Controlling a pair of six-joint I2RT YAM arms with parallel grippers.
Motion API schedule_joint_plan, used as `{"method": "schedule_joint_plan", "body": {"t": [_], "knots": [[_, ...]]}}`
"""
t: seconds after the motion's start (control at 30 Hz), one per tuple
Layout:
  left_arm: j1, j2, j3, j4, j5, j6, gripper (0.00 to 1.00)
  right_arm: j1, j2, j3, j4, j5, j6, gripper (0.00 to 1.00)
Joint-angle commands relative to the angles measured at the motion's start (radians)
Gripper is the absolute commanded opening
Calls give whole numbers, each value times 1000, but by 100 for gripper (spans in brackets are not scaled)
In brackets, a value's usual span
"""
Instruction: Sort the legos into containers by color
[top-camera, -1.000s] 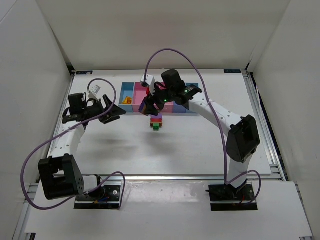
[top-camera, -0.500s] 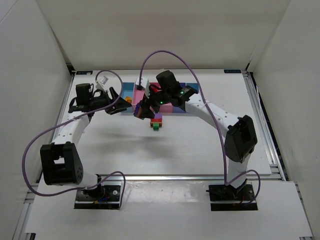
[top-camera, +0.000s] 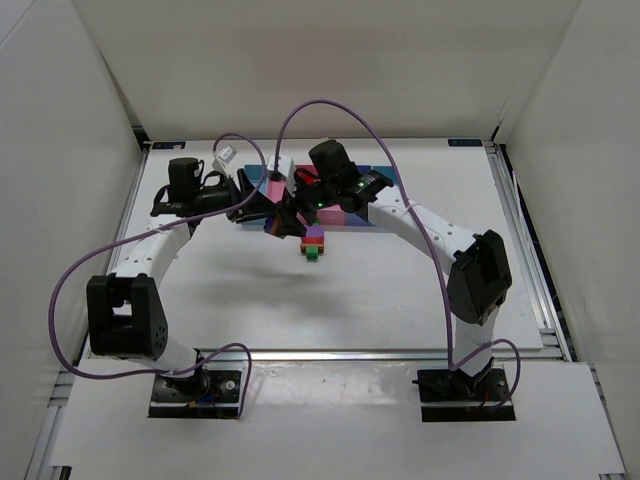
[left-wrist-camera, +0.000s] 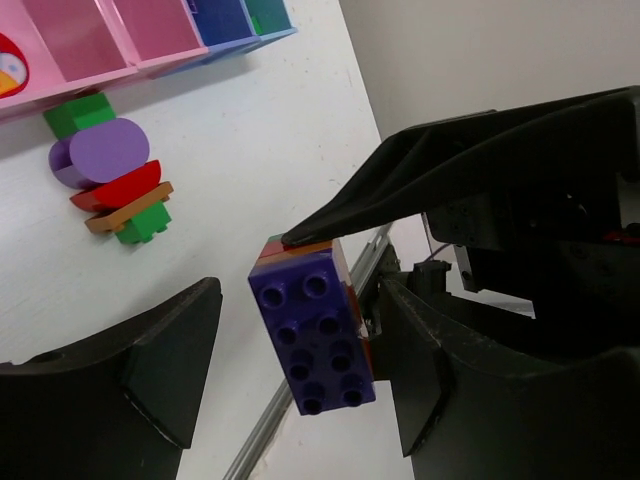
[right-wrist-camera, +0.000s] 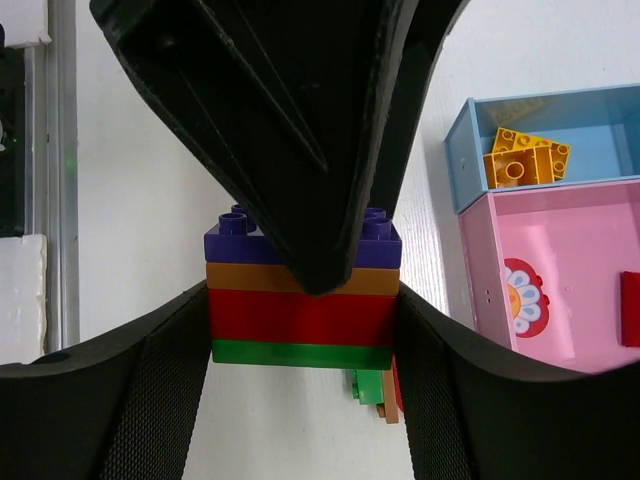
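1. Two grippers meet above the table (top-camera: 380, 290), just in front of the near edge of the tray (top-camera: 352, 217).
2. Clamped in the right gripper (right-wrist-camera: 303, 290) is a four-brick stack (right-wrist-camera: 303, 318): purple on top, then orange, red and green. A finger presses flat against each side, and the stack hangs clear of the tabletop.
3. Parted jaws on the left gripper (left-wrist-camera: 300, 285) straddle the same stack. One finger sits against or just beside its side, while the other has a plain gap. In the right wrist view a black left finger crosses the purple brick's studded top.
4. On the table a second stack (top-camera: 314, 245) of green, purple, red and orange pieces lies just in front of the tray's near wall, close beside the held stack.
5. At the tray's end, the light blue compartment (right-wrist-camera: 470, 170) holds a yellow-orange brick (right-wrist-camera: 525, 158). The pink compartment (right-wrist-camera: 580, 250) next to it holds a red brick (right-wrist-camera: 630, 308), cut off by the frame edge.
6. White tabletop stretches wide from the second stack to the arm bases, and out to both sides.
7. A metal rail (top-camera: 520, 240) runs along the table's right edge, and white walls (top-camera: 60, 150) rise close around the table.
8. One purple cable (top-camera: 330, 103) arcs high over the two grippers.
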Motion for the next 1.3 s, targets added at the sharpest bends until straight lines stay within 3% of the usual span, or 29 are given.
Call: {"method": "schedule_joint_plan", "body": {"t": [0.0, 0.07, 0.37, 0.53, 0.93, 1.27], "knots": [[-8, -4, 30, 36, 56, -2, 75, 8, 11, 43, 32, -24, -21, 24], [-13, -3, 30, 39, 66, -4, 73, 8, 12, 45, 31, -21, -19, 24], [-13, 0, 23, 42, 71, -2, 46, 8, 4, 24, 29, -2, -33, 24], [-13, -4, 23, 45, 72, -4, 45, 6, -2, 4, 28, 5, -42, 24], [27, -44, 14, 42, -3, 4, 14, -29, -80, -137, 21, 37, -64, 22], [67, -55, -23, 113, -18, -60, 11, -115, -155, -245, 2, 50, -96, 21]]}}
